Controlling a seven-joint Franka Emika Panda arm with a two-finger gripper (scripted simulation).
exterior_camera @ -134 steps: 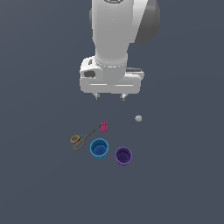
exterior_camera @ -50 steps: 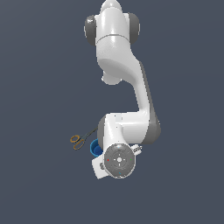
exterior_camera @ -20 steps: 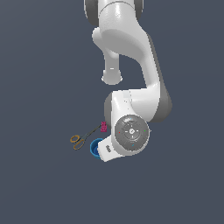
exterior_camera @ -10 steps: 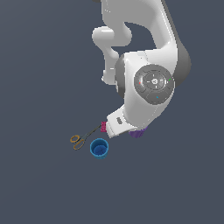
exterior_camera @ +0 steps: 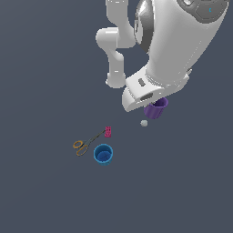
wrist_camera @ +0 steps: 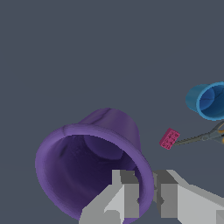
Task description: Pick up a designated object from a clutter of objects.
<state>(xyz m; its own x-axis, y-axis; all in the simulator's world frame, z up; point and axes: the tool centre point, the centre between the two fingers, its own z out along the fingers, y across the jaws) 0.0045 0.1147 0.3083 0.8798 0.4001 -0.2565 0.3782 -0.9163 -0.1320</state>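
The purple cup [exterior_camera: 156, 108] hangs in the air, tilted, just under the white hand of the arm [exterior_camera: 150, 91]. In the wrist view the purple cup [wrist_camera: 94, 162] fills the lower middle, its hollow facing the camera. My gripper [wrist_camera: 145, 189] is shut on the cup's rim, one finger [wrist_camera: 124, 194] inside the wall and the other outside. On the floor lie the other items of the clutter: the blue cup [exterior_camera: 103, 154], the orange-handled scissors [exterior_camera: 86, 143], the pink block [exterior_camera: 108, 131] and the pale grey ball [exterior_camera: 144, 123].
The wrist view shows the blue cup [wrist_camera: 210, 100], the pink block [wrist_camera: 169, 139] and the scissors' blades [wrist_camera: 201, 137] far below on a flat dark grey floor [exterior_camera: 45, 191]. The large white arm fills the upper part of the exterior view's right.
The purple cup has left its spot beside the blue cup and risen with the gripper. The arm has swung up and toward the exterior view's right.
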